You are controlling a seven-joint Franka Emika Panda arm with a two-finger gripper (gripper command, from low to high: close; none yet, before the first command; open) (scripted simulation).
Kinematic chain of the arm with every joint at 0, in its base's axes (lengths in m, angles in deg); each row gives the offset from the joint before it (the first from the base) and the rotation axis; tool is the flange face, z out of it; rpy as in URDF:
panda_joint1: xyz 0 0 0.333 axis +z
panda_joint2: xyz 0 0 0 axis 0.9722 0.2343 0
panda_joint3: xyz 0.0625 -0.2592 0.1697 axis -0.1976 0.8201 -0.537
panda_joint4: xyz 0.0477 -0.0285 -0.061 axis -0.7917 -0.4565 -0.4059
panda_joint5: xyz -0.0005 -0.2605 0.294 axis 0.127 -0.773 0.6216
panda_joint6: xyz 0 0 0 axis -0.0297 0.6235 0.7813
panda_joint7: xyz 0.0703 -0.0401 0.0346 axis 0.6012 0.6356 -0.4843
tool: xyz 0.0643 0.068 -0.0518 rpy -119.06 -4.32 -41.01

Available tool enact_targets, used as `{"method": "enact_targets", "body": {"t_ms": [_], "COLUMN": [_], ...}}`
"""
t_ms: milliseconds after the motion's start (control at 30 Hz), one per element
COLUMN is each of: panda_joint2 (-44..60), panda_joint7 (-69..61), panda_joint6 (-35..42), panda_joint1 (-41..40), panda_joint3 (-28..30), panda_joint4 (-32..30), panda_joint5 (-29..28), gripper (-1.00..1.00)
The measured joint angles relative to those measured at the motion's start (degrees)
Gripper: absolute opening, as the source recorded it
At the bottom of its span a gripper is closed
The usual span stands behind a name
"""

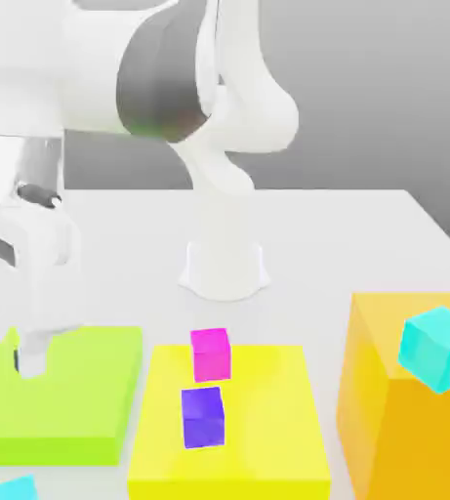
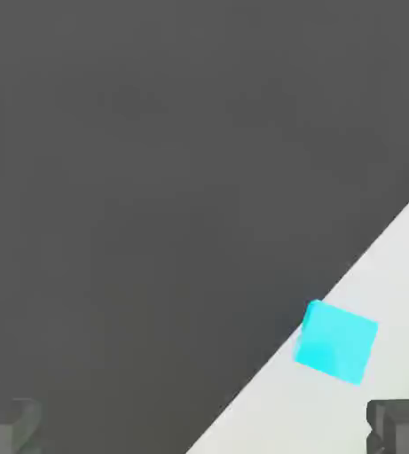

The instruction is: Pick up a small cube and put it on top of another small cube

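The small cyan cube [image 1: 14, 486] lies on the white table near its front edge, at the exterior view's lower left. In the hand view this cube [image 2: 336, 343] rests close to the table's edge, ahead of the fingers and clear of them. My gripper [image 1: 35, 356] hangs in front of the lime green slab [image 1: 72, 395], near the table's front edge. It is open [image 2: 204, 430], with dark fingertips [image 2: 8, 426] far apart and nothing between them. A magenta cube [image 1: 210, 354] and a purple cube [image 1: 203, 417] sit apart on the yellow slab [image 1: 267, 420].
A tall orange block [image 1: 394, 410] stands at the exterior view's right, with a larger, paler cyan cube [image 1: 438, 347] tilted at its top. The arm's white base [image 1: 225, 264] rises behind the slabs. The table's edge runs just past the small cyan cube.
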Motion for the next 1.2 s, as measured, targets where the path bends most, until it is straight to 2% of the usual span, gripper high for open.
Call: {"method": "enact_targets", "body": {"t_ms": [233,367,400,600,767,1200], "panda_joint2": [14.6,23.0,24.3,25.0,17.3,-9.7], "panda_joint7": [6.2,6.2,6.1,6.0,6.6,-8.7], "panda_joint6": [-3.3,-8.7,-9.7,-10.3,-4.5,1.7], "panda_joint1": [-2.3,-3.3,-3.5,-3.6,-2.8,3.4], "panda_joint3": [2.1,1.4,1.2,1.1,2.1,-2.7], "panda_joint4": [2.0,3.8,4.1,4.2,2.3,-18.4], "panda_joint5": [3.7,5.2,5.4,5.5,4.4,-0.3], "gripper": [0.0,0.0,-1.0,-1.0,-1.0,-1.0]}}
